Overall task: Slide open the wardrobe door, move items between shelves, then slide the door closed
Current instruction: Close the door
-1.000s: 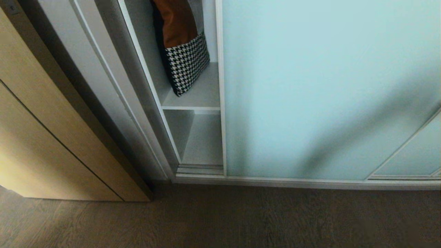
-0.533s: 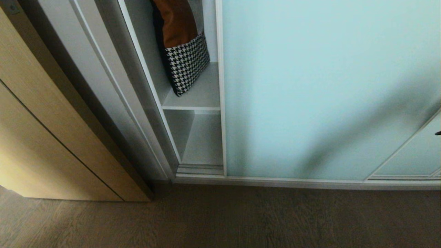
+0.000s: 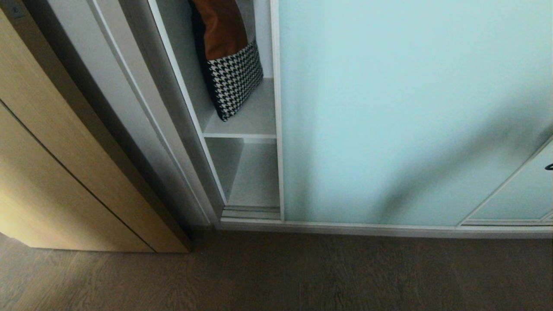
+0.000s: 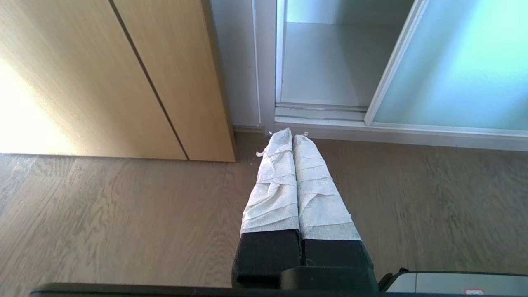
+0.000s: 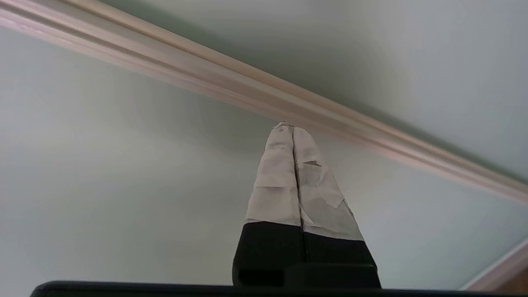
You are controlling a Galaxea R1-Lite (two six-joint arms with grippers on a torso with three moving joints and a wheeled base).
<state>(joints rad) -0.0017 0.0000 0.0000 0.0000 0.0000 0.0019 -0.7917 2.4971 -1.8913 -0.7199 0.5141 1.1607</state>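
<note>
Frosted aqua glass: I'm working the door (image 3: 406, 112) with the right gripper (image 5: 292, 128).
I'm keeping its fingers pressed together, empty, tips just beside the frame rail, judging a push better than a grasp; left gripper (image 4: 288, 136) clenched, hanging over the floor (image 4: 123, 214). Gap at the door's left edge is showing the shelves (image 3: 246, 125).

Upper grey-white shelf (image 3: 255, 119) bearing a leaning houndstooth-and-brown cushion (image 3: 231, 73), bare lower shelf (image 3: 257, 181), wood floor (image 3: 276, 276)
</note>
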